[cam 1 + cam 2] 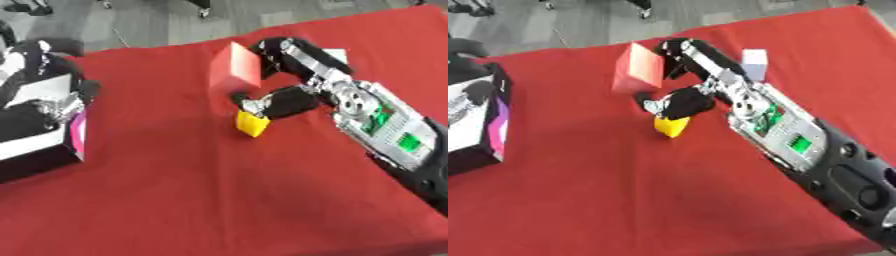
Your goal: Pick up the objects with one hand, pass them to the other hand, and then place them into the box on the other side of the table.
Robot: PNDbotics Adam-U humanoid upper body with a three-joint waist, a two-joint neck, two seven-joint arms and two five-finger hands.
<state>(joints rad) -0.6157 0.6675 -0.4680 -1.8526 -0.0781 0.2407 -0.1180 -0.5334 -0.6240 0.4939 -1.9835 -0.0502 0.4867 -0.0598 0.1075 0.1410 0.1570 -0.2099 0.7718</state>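
Yellow block point(251, 124) under right hand point(289, 100), mid-table

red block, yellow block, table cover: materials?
Red block: matte, flat faces and crisp edges, probably foam or painted wood; can't tell which. Yellow block: same matte solid look, likely alike. Table cover: red cloth, looks like felt, no shine, soft drape at the edge.

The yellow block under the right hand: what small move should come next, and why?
Probably pass the red block in the right hand to the left hand before reaching for the yellow block. The thumb tip sits under the red block, the fingers arch over by the red block, and the yellow block rests on the red cloth, seemingly not yet gripped.
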